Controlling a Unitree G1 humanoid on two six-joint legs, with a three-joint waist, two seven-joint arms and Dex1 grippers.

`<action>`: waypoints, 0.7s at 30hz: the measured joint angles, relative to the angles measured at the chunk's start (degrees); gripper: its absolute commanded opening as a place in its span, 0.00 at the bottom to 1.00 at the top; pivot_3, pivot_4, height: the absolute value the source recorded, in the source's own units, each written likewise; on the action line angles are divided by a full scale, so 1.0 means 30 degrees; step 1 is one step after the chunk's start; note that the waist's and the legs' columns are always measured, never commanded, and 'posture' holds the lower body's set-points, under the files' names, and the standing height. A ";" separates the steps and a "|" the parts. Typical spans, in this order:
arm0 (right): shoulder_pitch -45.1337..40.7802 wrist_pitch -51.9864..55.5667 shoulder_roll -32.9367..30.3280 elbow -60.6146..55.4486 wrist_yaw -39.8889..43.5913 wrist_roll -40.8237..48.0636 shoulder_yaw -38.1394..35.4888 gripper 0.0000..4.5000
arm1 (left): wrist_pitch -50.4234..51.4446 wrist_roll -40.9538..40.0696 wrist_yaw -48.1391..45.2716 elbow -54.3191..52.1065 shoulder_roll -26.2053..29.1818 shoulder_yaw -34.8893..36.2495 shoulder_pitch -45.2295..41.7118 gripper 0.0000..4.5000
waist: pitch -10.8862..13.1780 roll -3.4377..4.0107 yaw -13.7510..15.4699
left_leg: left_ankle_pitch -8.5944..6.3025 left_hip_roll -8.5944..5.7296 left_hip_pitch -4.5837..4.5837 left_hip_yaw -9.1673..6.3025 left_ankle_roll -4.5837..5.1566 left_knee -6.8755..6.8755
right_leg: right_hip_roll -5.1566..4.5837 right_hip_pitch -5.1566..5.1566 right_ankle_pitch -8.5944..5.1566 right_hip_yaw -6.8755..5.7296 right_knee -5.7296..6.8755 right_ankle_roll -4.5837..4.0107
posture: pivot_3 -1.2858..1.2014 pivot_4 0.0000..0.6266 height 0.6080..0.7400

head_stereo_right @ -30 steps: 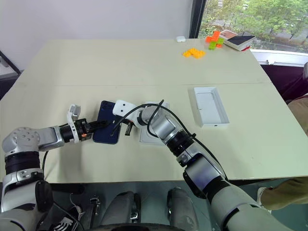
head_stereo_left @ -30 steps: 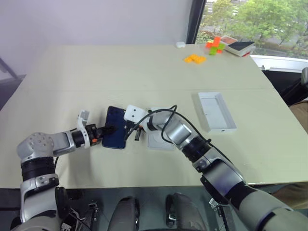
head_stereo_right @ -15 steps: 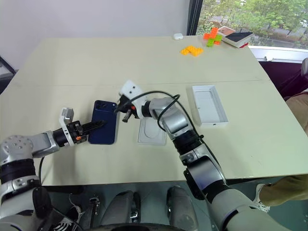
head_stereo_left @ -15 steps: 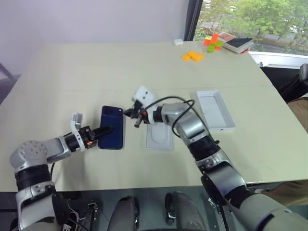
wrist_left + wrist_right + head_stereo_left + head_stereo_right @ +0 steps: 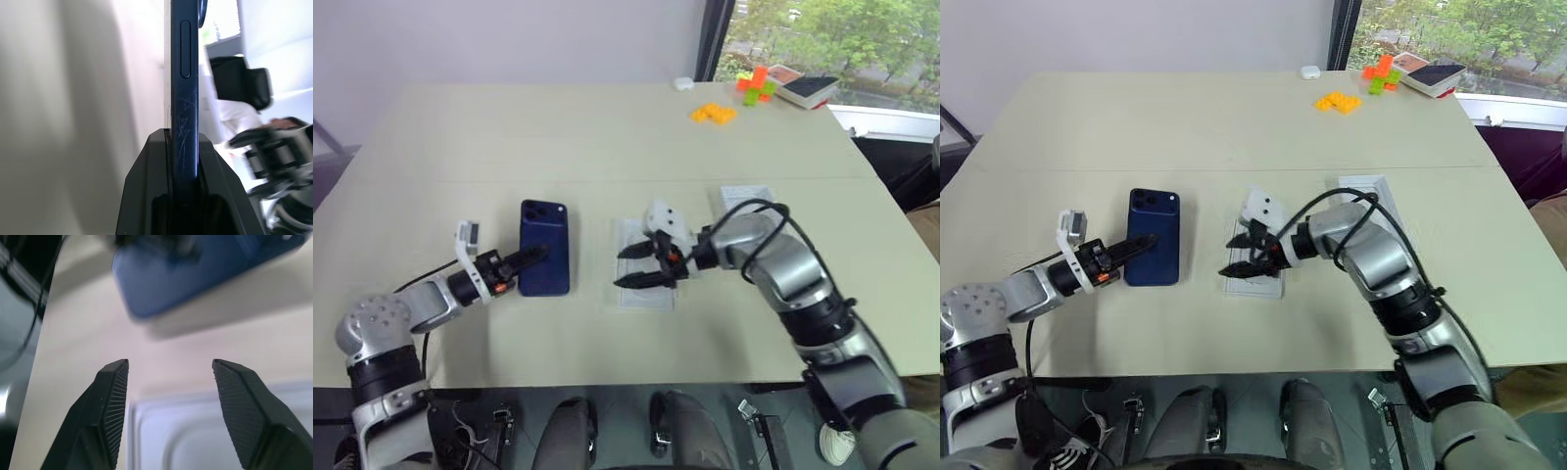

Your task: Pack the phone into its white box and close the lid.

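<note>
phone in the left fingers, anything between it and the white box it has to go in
Yes. Between the slim navy-blue phone and the shallow white cardboard box lie the flat white insert and the open right gripper hovering over it.

A pale table (image 5: 607, 137) stands against a plain light wall (image 5: 509, 39); beside the wall, a window (image 5: 832, 34) shows green trees.

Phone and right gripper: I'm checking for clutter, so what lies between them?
Bare tabletop, per the head views. The phone is pinched by the left gripper; the right gripper hovers open over a flat white insert.
</note>
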 measured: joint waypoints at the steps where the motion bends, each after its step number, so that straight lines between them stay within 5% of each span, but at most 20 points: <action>1: 0.0207 0.0269 -0.0293 -0.0331 0.0057 0.0127 0.0081 0.64 | 0.0186 -0.0250 0.0368 0.0054 -0.0177 0.0125 -0.0157 0.00 | 0.0000 0.0000 -0.0020 | 0.0000 0.0003 0.0000 0.0001 0.0000 0.0000 | 0.0004 0.0000 0.0000 0.0001 0.0000 0.0001 | 0.52 0.24 1.00; 21: 0.1604 -0.4246 -0.2329 -0.0550 -0.1399 -0.4242 0.3132 0.58 | 0.2120 -0.4823 0.6389 0.0698 -0.1456 0.1661 -0.1784 0.00 | 0.0012 -0.0023 0.0028 | 0.0080 0.0009 0.0017 0.0000 -0.0141 0.0037 | 0.0024 0.0022 0.0000 -0.0010 0.0018 0.0003 | 0.52 0.24 1.00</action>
